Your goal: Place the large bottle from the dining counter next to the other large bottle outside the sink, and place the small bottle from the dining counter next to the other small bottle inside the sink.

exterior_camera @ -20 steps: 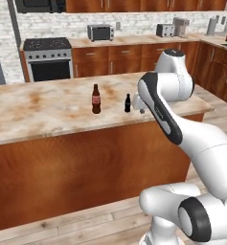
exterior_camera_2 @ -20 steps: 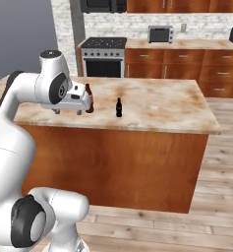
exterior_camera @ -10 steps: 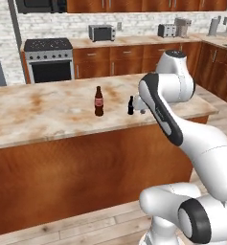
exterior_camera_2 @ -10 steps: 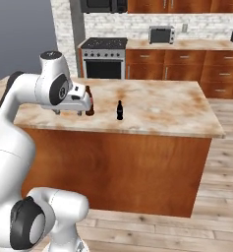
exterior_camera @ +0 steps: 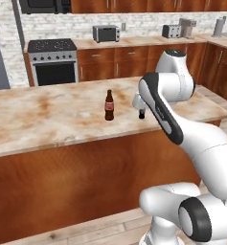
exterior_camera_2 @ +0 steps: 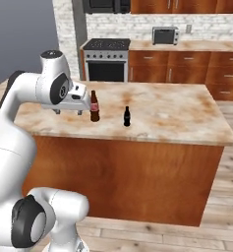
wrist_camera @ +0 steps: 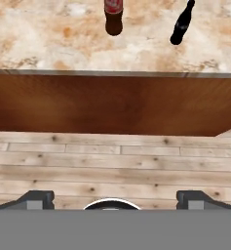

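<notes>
Bottles stood upright on the table (exterior_camera: 48,115): large bottle (exterior_camera: 109,105) near the middle, small bottle (exterior_camera_2: 127,116) beside it. Fingers (wrist_camera: 112,197) spread wide, holding nothing, short of the table edge. Risked toppling either bottle with a sideways approach.

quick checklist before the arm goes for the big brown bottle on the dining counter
1. Large bottle upright on the dining counter: ok.
2. Small black bottle upright, standing apart from the large one: ok.
3. End effector open, holding nothing: ok.
4. End effector around the large bottle: not ok; in the hand view the fingertips are over the floor, short of the counter edge.
5. Marble around the large bottle free of other things: ok.
</notes>
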